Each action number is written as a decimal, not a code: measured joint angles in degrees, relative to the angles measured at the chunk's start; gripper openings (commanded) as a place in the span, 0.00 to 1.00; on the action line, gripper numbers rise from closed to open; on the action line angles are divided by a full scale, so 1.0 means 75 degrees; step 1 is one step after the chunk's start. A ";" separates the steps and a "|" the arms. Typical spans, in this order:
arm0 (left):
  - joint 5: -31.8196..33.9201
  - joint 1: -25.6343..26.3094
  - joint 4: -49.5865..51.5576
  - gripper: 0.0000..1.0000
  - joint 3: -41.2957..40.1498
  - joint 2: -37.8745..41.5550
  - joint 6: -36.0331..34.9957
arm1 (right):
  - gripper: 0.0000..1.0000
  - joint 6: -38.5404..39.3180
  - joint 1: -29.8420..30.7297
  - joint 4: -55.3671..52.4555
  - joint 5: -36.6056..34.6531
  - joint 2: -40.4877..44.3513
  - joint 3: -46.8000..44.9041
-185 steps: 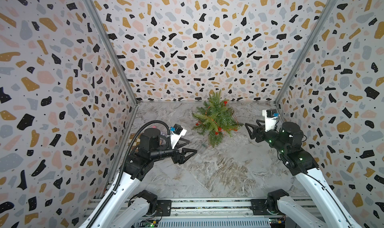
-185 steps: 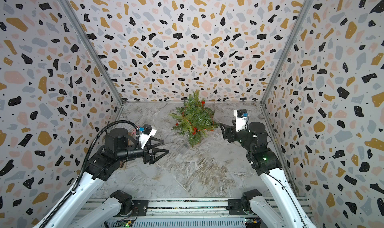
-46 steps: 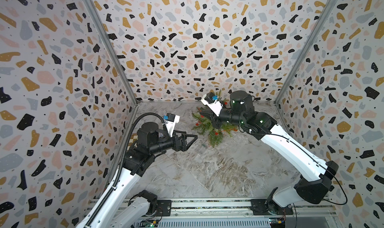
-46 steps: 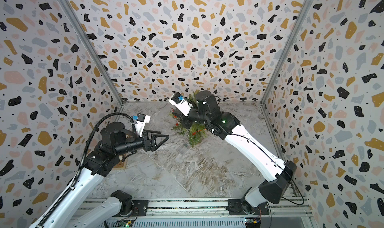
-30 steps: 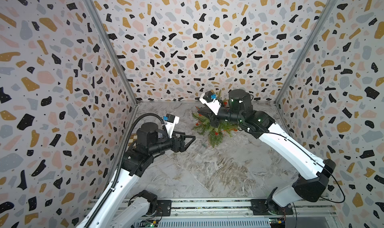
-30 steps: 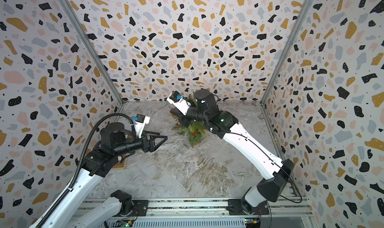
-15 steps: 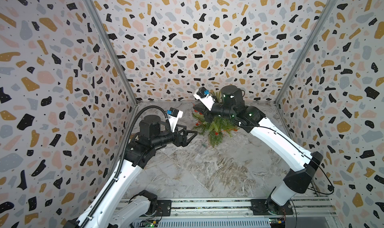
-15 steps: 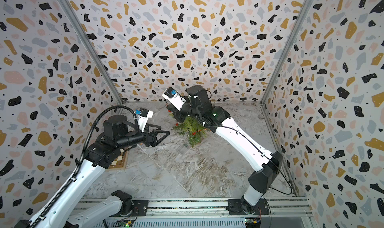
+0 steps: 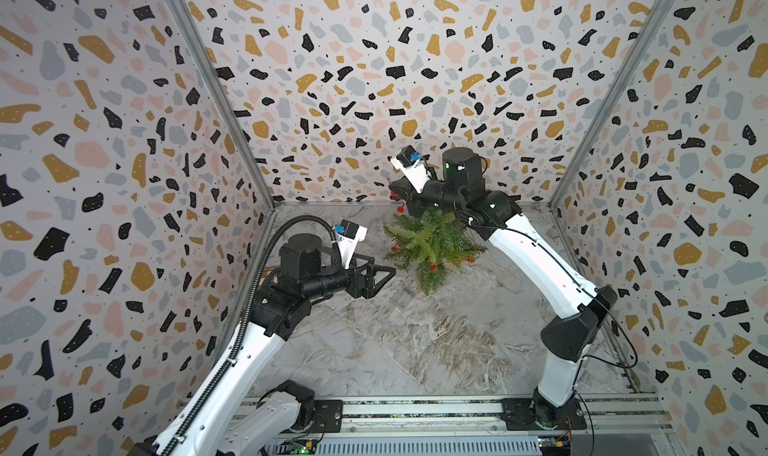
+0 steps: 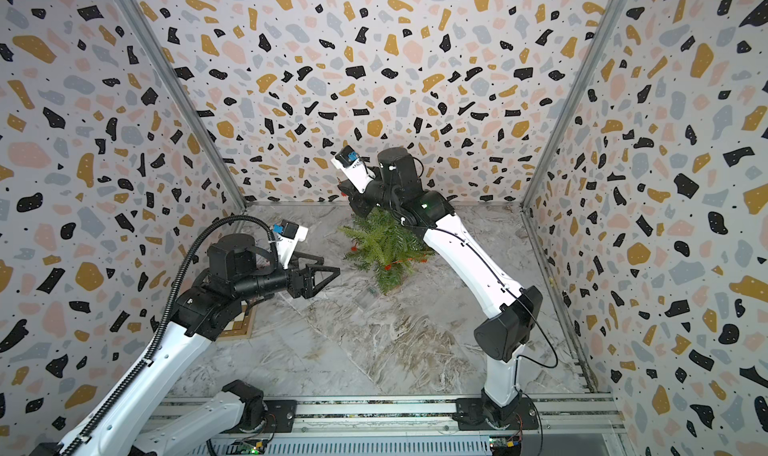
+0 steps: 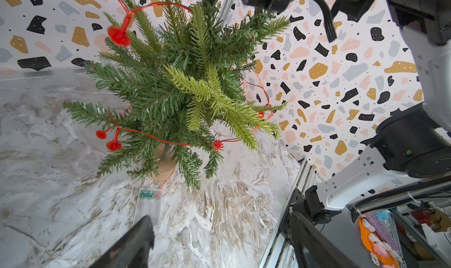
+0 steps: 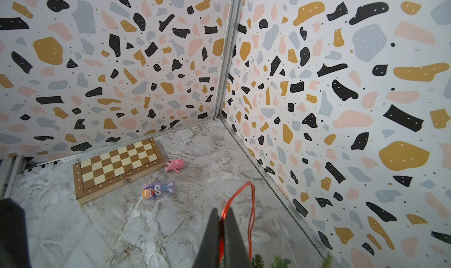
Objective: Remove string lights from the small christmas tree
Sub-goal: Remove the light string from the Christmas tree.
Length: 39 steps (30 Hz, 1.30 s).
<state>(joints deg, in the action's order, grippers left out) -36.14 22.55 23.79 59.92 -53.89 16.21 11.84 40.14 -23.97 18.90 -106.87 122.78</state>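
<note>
I am viewing the small christmas tree (image 9: 428, 242), which is standing upright. Just above its top, my right gripper (image 12: 220, 213) is pinching a loop of the string lights (image 11: 119, 36), jaws closed on the red wire. Beside the tree, my left gripper (image 9: 384, 267) is hovering, spread wide and holding nothing. I am judging the job barely begun: the beads are hanging among the branches, and the clear box (image 11: 149, 203) is lying at the tree's foot.

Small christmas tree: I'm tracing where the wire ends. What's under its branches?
A wooden base stands under the tree; the string lights run past it to a clear box on the floor. Needles hide the wire's path around the trunk.
</note>
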 measured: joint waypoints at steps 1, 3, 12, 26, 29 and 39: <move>-0.0009 0.0000 0.0000 0.87 0.0000 -0.0009 0.0009 | 0.00 0.0003 -0.0029 -0.0023 0.0000 -0.0111 0.0143; -0.0050 0.0000 -0.0003 0.87 0.0000 -0.0026 0.0023 | 0.00 0.0006 -0.0073 -0.0058 0.0006 -0.0338 0.0428; -0.0119 0.0000 -0.0009 0.88 -0.0003 -0.0052 0.0079 | 0.00 0.0000 -0.0312 -0.0134 0.0152 -0.0901 0.0933; -0.0137 0.0000 -0.0207 0.88 -0.0003 -0.0259 0.0157 | 0.00 -0.0195 -0.0764 0.0058 0.0373 -0.1297 0.1582; -0.0140 0.0000 -0.0213 0.89 -0.0003 -0.0265 0.0157 | 0.00 -0.0207 -0.0807 0.0079 0.0425 -0.1376 0.1658; -0.0146 0.0000 -0.0300 0.89 -0.0003 -0.0347 0.0157 | 0.00 -0.0321 -0.0720 0.0119 0.0627 -0.1387 0.1667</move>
<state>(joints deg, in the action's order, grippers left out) -37.23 22.55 21.54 59.90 -56.49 17.39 9.43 34.74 -23.07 23.59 -117.27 135.28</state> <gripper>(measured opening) 0.887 0.061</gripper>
